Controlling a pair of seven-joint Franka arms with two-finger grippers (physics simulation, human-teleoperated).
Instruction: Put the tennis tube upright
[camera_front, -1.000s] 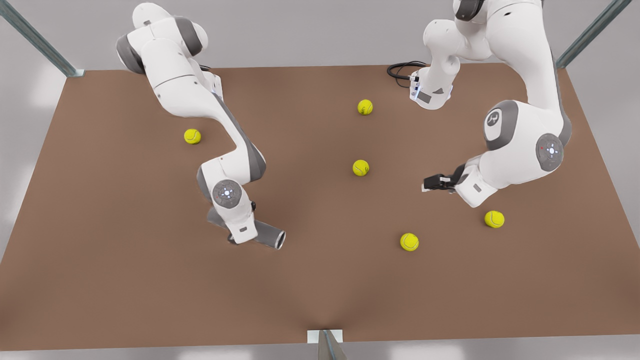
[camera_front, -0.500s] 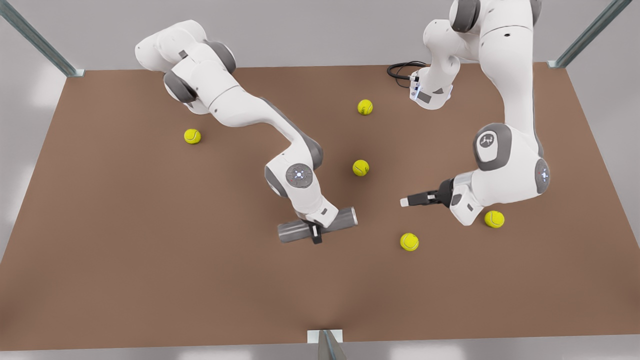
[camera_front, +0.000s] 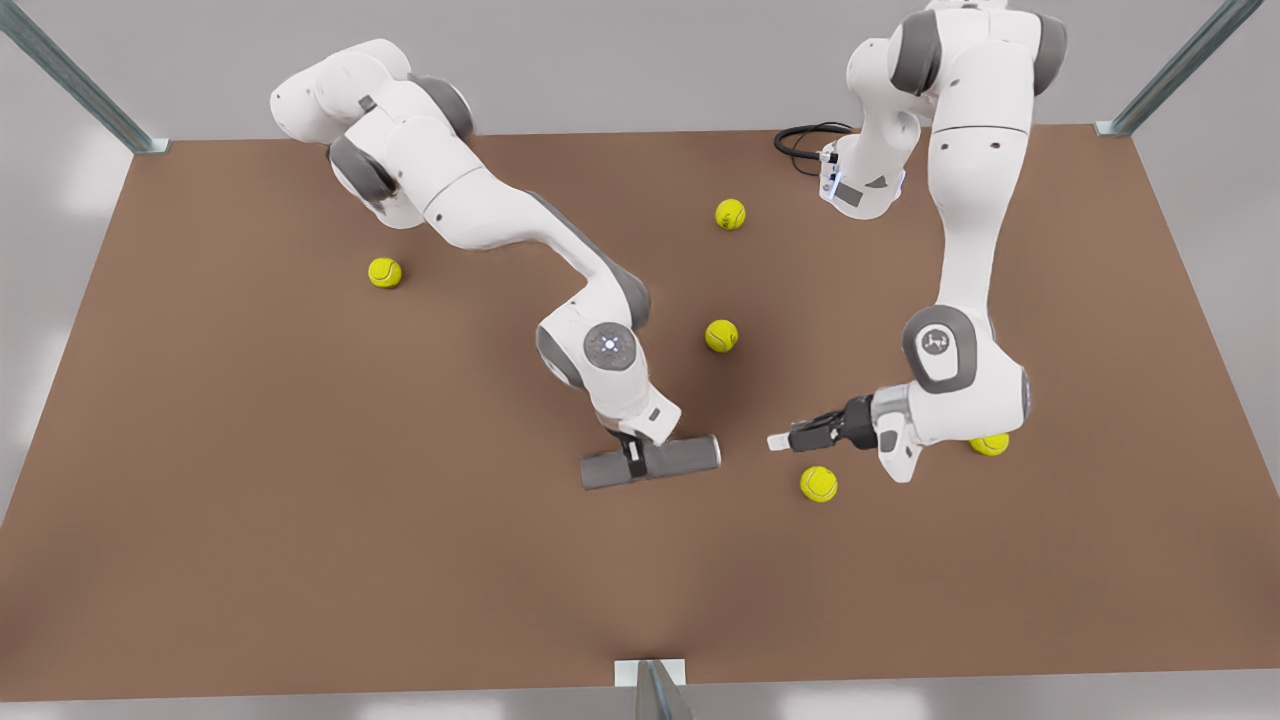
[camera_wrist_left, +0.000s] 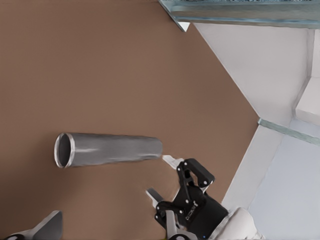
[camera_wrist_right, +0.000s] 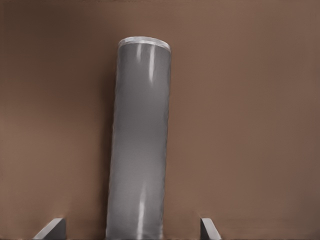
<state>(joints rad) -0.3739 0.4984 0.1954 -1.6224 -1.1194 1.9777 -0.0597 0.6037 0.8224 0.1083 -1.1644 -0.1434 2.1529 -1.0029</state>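
Observation:
The grey tennis tube (camera_front: 655, 463) lies flat on the brown table (camera_front: 250, 500), its rim end toward the front view's right. My right gripper (camera_front: 632, 468) hangs over the tube's closed half, and one black finger crosses the tube. In the right wrist view the tube (camera_wrist_right: 140, 140) runs between my fingertips (camera_wrist_right: 50, 229) with table showing on both sides. In the left wrist view the right gripper (camera_wrist_left: 161, 176) stands open beside the tube (camera_wrist_left: 110, 149), holding nothing. My left gripper (camera_front: 782, 440) is open and points at the rim end from a short gap away.
Yellow balls lie at the far left (camera_front: 385, 272), the far middle (camera_front: 730, 214) and the centre (camera_front: 721, 335). One more sits just below the left gripper (camera_front: 819, 484) and one is half hidden behind the left arm (camera_front: 990, 443). A black cable (camera_front: 805, 140) coils at the back.
The right arm swung toward the front view's right and the tube travelled and turned with it, barely shifting in the last half second. The left gripper came lower and closer to the tube's rim end.

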